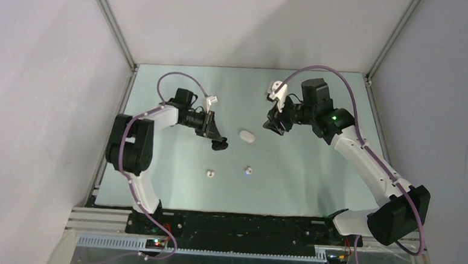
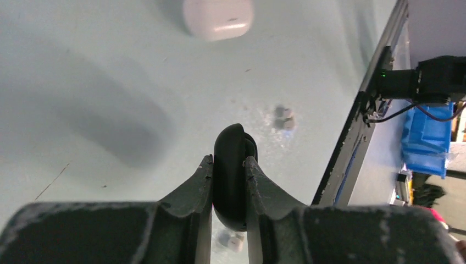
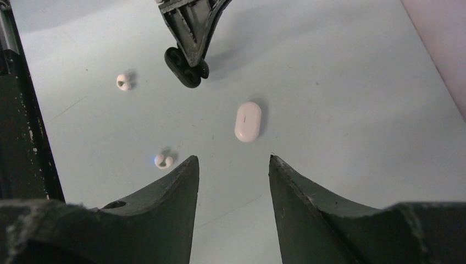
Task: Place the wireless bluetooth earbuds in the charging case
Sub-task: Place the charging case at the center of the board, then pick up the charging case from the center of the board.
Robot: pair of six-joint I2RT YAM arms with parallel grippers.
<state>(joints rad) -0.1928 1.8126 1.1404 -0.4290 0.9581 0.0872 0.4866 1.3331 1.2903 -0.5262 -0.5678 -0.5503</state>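
Left gripper (image 2: 228,162), just left of white case (image 3: 248,121): clenched on black case (image 2: 229,190). Right gripper (image 3: 232,159), right of white case: spread, empty. White bud (image 3: 163,160) and second bud (image 3: 124,81): loose near white case.

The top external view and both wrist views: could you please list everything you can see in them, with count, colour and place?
white earbuds: two, white, lying apart on the table, nearer the arm bases than the white case
black earbuds: none in view
white charging case: one, white, on the table between the two end effectors
black charging case: one, black, pinched in the left end effector
table: one, pale green
arms: two, white and black, based at the near edge
left end effector: one, dark, shut on the black case
right end effector: one, dark, open, holding nothing, over the table by the white case
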